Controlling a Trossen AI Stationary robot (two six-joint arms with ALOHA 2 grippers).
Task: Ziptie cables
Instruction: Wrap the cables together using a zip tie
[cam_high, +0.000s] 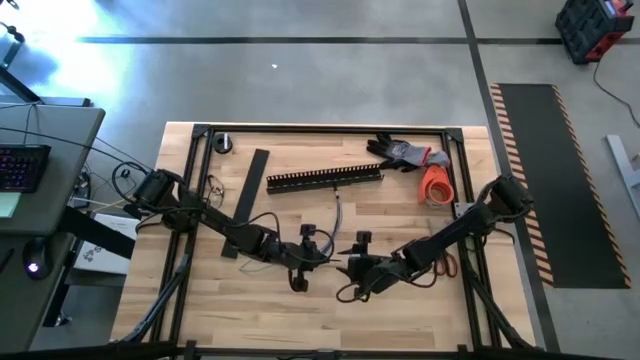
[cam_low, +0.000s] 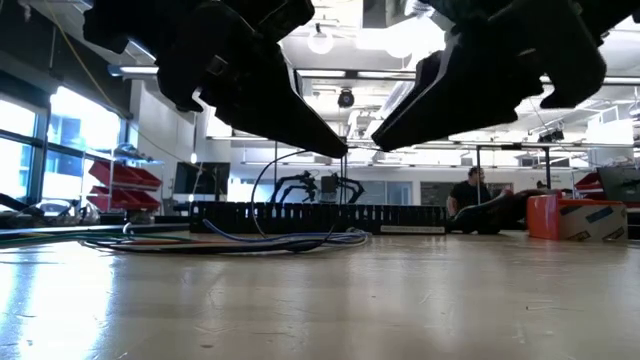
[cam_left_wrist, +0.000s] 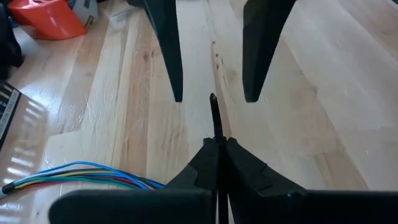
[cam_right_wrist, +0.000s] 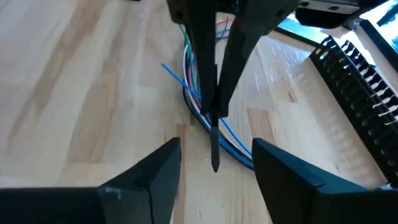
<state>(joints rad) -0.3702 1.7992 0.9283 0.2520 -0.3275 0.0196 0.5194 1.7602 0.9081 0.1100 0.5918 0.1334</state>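
From my high cam the ziptie (cam_high: 338, 262) is a thin dark line btwn the grippers. Left wrist cam: cables (cam_left_wrist: 81, 174) run off the frame edge, tips cut off. Low cam: both arms cropped at top, the person (cam_low: 470, 196) far back is blurry.

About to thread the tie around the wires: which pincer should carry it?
Probably the left. The left pincer is shut on the ziptie, whose tip sticks out in front. The right pincer stands open facing it, holding nothing. The cables lie on the table just behind.
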